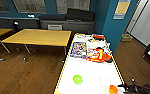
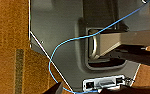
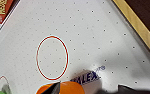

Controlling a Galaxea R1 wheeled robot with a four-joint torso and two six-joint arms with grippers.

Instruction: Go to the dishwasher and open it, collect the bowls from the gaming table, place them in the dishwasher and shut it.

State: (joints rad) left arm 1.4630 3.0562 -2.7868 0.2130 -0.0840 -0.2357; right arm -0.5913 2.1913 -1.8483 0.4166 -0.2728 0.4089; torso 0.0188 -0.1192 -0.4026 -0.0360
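The white gaming table (image 1: 91, 72) stretches ahead, box games piled at its far end. A green bowl (image 1: 77, 79) sits mid-surface; an orange bowl (image 1: 113, 88) lies near the right edge, just beside the right gripper (image 1: 124, 86), whose finger state I cannot tell.

Board games (image 1: 91, 51) block far end (near holds two bowls).

So the long bench (image 1: 91, 72) runs away from the robot, with two bowls (image 1: 77, 79) on its near end, one (image 1: 113, 88) further right by the right arm (image 1: 141, 88). Boxes (image 1: 78, 49) sit mid-bench, and a second bench (image 1: 38, 37) stands off to the left.
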